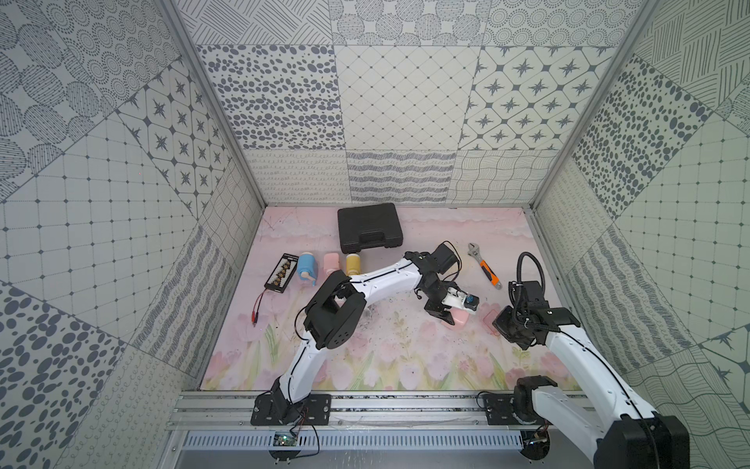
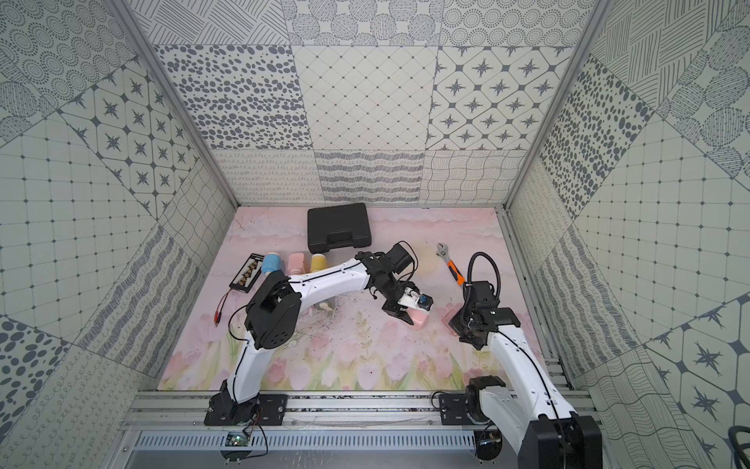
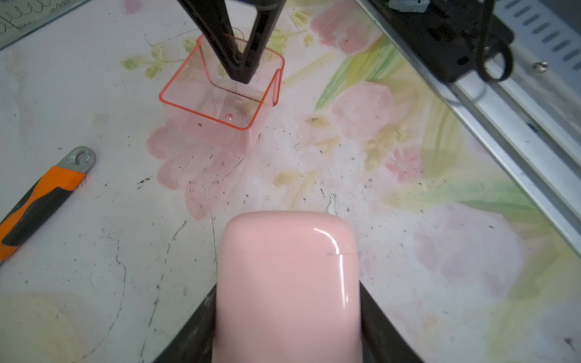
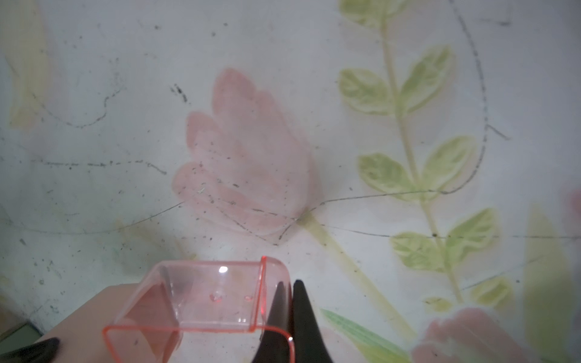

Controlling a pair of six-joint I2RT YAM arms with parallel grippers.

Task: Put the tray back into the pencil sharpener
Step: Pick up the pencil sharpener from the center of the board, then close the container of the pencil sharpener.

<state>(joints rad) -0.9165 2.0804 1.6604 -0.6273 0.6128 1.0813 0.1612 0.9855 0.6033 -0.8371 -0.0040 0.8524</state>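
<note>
My left gripper (image 3: pixel 287 292) is shut on the pink pencil sharpener (image 3: pixel 286 276), with a black finger pressed against each of its sides. In both top views the sharpener (image 1: pixel 457 319) (image 2: pixel 420 320) sits low at the mat, right of centre. The tray (image 3: pixel 220 94) is a clear pink box with an orange-red rim, standing a short way from the sharpener. My right gripper (image 4: pixel 290 287) is shut on one wall of the tray (image 4: pixel 204 298), one finger inside and one outside. In a top view the tray (image 1: pixel 489 320) shows just left of the right wrist.
An orange-handled wrench (image 1: pixel 485 266) lies behind the tray. A black case (image 1: pixel 369 227) stands at the back. Blue (image 1: pixel 307 264), pink (image 1: pixel 332 262) and yellow (image 1: pixel 353 263) sharpeners and a black board (image 1: pixel 281 271) with wires line the left. Pencil dust speckles the mat.
</note>
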